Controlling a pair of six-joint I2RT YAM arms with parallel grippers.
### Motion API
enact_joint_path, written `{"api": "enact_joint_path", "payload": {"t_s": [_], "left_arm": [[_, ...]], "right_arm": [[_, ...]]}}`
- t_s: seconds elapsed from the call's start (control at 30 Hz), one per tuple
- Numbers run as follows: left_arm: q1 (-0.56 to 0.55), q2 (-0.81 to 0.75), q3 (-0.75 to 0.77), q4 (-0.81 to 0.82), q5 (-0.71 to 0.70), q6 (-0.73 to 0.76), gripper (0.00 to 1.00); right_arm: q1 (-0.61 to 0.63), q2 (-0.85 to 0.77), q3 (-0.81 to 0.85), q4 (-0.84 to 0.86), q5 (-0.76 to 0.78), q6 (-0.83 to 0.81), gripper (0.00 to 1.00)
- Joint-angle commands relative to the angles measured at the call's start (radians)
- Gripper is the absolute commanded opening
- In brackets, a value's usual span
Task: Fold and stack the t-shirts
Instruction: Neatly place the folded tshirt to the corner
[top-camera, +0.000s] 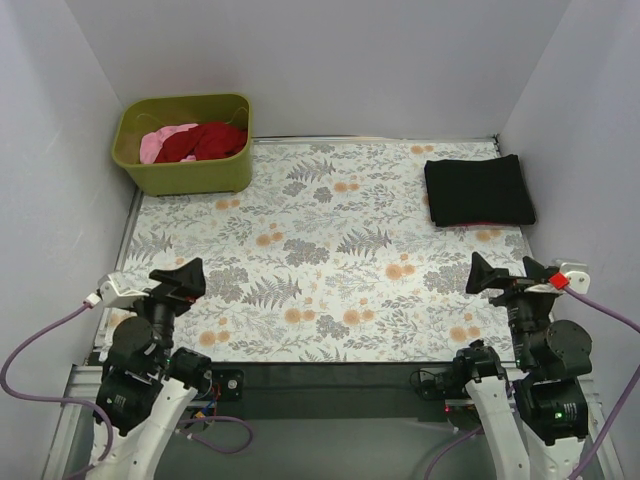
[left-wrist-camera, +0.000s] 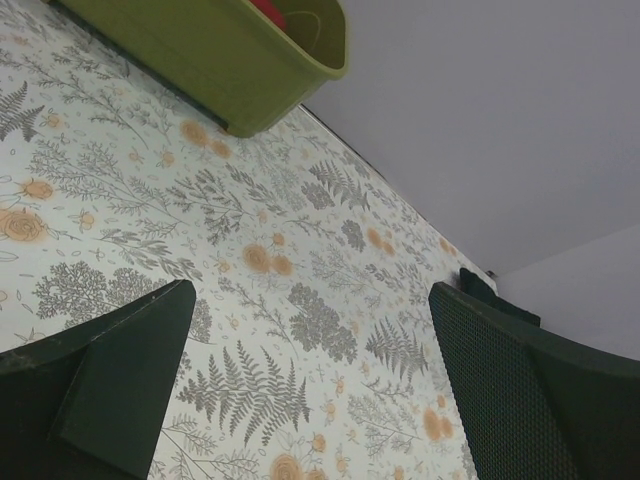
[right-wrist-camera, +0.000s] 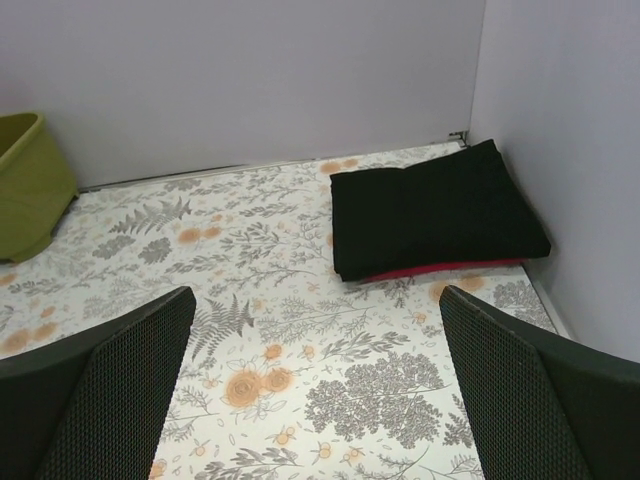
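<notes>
A folded black t-shirt (top-camera: 478, 190) lies at the back right of the table, on top of a folded magenta-pink t-shirt whose edge (right-wrist-camera: 440, 269) shows under it in the right wrist view. A dark red t-shirt (top-camera: 208, 141) and a pale pink t-shirt (top-camera: 160, 140) lie crumpled in the olive-green tub (top-camera: 185, 175) at the back left. My left gripper (top-camera: 183, 279) is open and empty over the near left of the table. My right gripper (top-camera: 505, 272) is open and empty at the near right, short of the black t-shirt (right-wrist-camera: 430, 207).
The grey-and-orange floral table cloth (top-camera: 320, 250) covers the table. White walls close the back and both sides. The tub's corner (left-wrist-camera: 250, 60) shows in the left wrist view. Purple cables hang by both arm bases.
</notes>
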Motion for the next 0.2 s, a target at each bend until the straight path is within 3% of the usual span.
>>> {"api": "enact_joint_path", "payload": {"t_s": [0.0,0.17], "left_arm": [[0.005,-0.068,-0.012,0.01,-0.027,-0.01,0.98],[0.007,-0.067,-0.015,0.013,-0.025,-0.008,0.98]], "right_arm": [[0.003,-0.007,-0.023,0.061,-0.024,0.025,0.98],[0.004,-0.001,-0.046,0.08,-0.03,0.045,0.98]]}}
